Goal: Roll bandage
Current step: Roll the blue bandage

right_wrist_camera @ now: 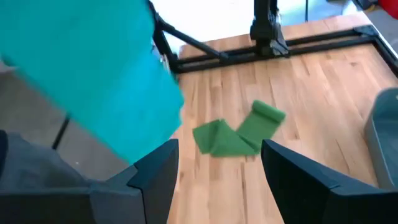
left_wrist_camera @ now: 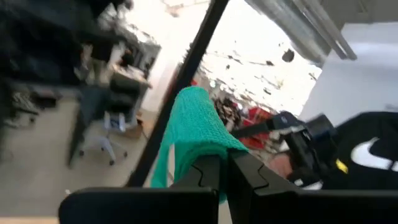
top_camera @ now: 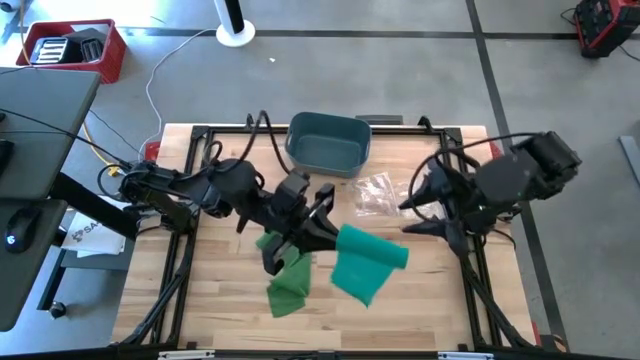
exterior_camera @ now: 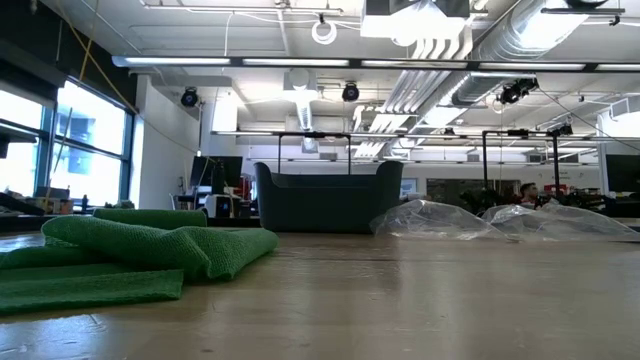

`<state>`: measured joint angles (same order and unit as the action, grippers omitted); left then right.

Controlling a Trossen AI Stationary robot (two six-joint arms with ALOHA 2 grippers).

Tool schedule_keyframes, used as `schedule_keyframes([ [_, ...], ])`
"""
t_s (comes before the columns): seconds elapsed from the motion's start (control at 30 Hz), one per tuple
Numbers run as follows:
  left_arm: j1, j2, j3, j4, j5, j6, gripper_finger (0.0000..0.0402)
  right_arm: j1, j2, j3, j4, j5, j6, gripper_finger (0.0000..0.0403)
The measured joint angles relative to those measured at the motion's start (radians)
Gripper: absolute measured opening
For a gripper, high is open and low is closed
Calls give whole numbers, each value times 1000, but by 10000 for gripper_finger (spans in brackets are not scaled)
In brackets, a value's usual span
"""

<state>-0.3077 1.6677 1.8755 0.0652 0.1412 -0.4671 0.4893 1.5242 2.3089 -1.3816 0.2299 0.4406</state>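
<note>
bandage: teal soft woven bandage strip [top_camera: 366, 262], frame centre; light, floppy, likely slips; grip at rolled end
left claw [top_camera: 322, 232]: clamped on the strip
right claw [top_camera: 420, 215]: apart, empty

Teal bandage [top_camera: 368, 259] — a wide strip of soft woven fabric, lower centre of the high view, raised off the table with one end rolled into a short cylinder at its upper right and the loose remainder hanging down toward lower left. Green bandage [top_camera: 289, 279] — a darker, partly rolled and folded strip lying flat on the wood, just left of the teal one; at the left edge of the low view it shows as limp stacked folds.
</note>
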Motion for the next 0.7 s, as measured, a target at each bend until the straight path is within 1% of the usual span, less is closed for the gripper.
schedule_keyframes([
  [0.17, 0, 0, 0, 79, -38, 74, 1, 75, 20, 0, 0, 60, 30, 222],
  [0.27, 1, -5, 2, 108, -101, 123, 1, 98, 39, 0, 14, 61, 30, 222],
  [0.4, 8, -12, 44, 59, -176, 190, 1, 111, 42, 0, 22, 63, 30, 222],
  [0.57, 20, -17, 128, -27, -213, 254, 1, 112, 39, 0, 60, 70, 4, 222],
  [0.63, 23, -17, 149, -62, -220, 272, 1, 112, 39, 0, 63, 131, -9, 222],
  [0.7, 28, -17, 162, -80, -232, 285, 1, 108, 42, 0, 63, 225, -13, 222],
])
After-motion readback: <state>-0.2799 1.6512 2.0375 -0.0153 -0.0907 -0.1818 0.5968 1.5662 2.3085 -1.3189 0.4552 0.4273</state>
